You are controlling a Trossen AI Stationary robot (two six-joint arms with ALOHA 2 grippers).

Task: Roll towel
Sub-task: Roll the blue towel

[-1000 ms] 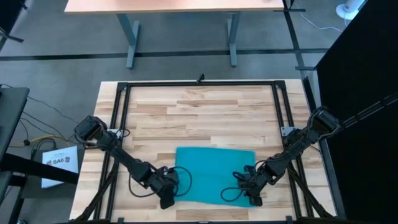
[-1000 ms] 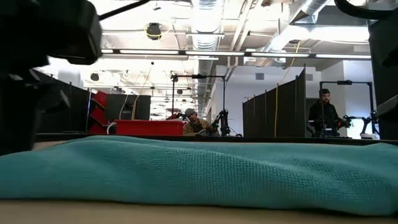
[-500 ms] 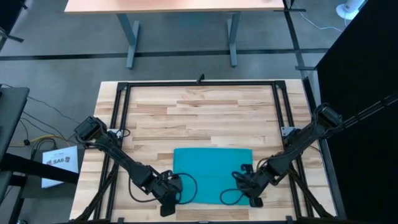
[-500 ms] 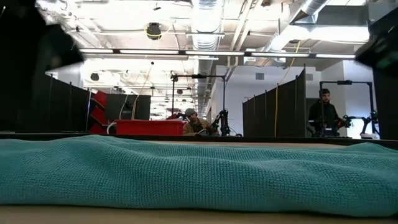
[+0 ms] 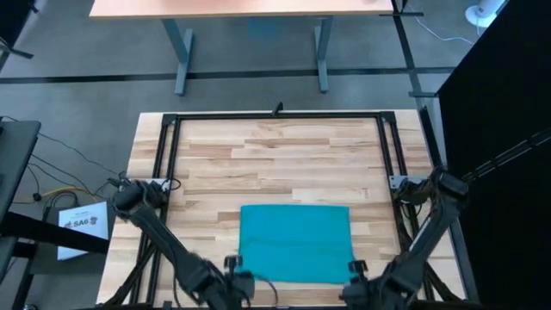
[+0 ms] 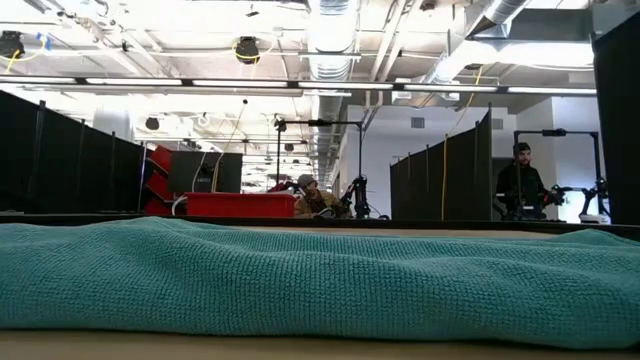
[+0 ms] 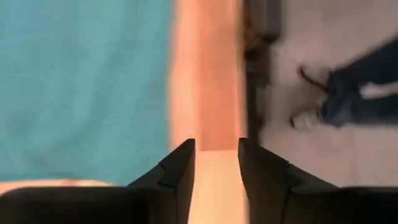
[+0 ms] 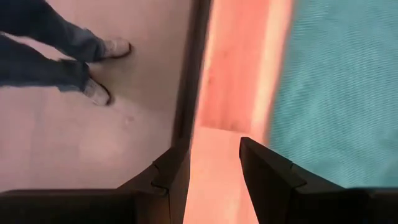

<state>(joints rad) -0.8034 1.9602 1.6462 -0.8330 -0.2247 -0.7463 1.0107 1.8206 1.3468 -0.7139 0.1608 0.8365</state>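
On the near half of the wooden table [image 5: 284, 164] your towel [image 5: 294, 243] lies flat, close to the front edge and about in the middle from side to side. Your left gripper [image 7: 216, 163] sits at the front edge beside the towel's near left corner, and your right gripper [image 8: 214, 163] sits at the front edge beside the near right corner. Both have their fingers a little apart, and both hold nothing.

I think the big risk is the pinch. The towel is thin and soft, so the fingers may slide over it or grab only table. If one side catches and the other does not, the roll may come out crooked. Pull too hard and the whole towel may slide off the smooth wood.

The towel is a plain teal rectangle with a fuzzy, bumpy weave and soft waves along its top. The table is pale wood in strips, with a black metal frame [image 5: 170, 155] around it. A person's shoes [image 7: 311, 112] show on the floor past the edge.
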